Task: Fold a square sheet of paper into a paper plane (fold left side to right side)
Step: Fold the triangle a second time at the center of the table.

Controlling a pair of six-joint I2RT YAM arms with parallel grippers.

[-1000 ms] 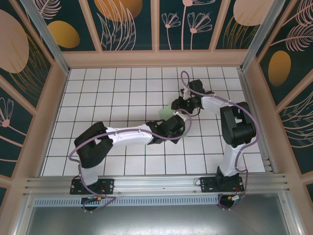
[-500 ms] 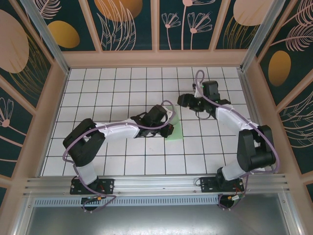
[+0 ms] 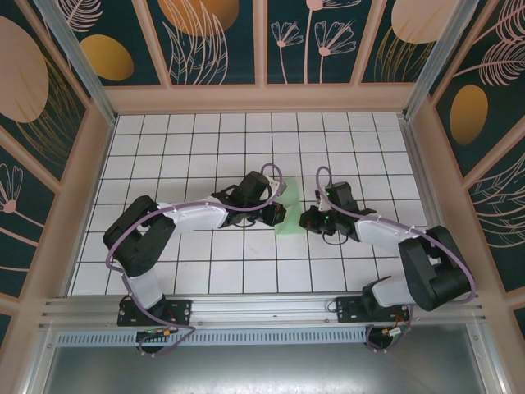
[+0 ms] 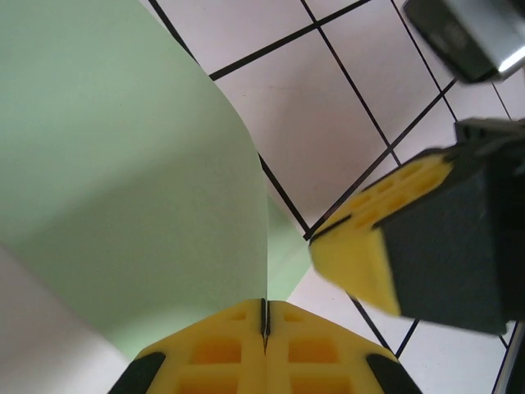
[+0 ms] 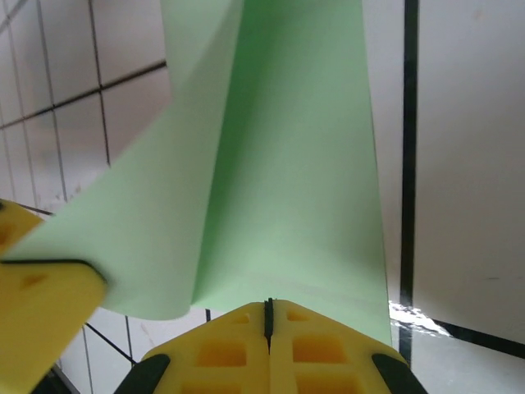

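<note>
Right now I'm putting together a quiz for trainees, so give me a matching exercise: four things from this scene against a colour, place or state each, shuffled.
Things:
1. left gripper
2. right gripper
3. square sheet of paper
4. table

Descriptions:
A. white tiles, dark lines
B. pale green, one side curled up
C. shut, at the paper's right edge
D. shut, at the paper's left edge

Pairs: 1-D, 2-C, 3-B, 4-A
</note>
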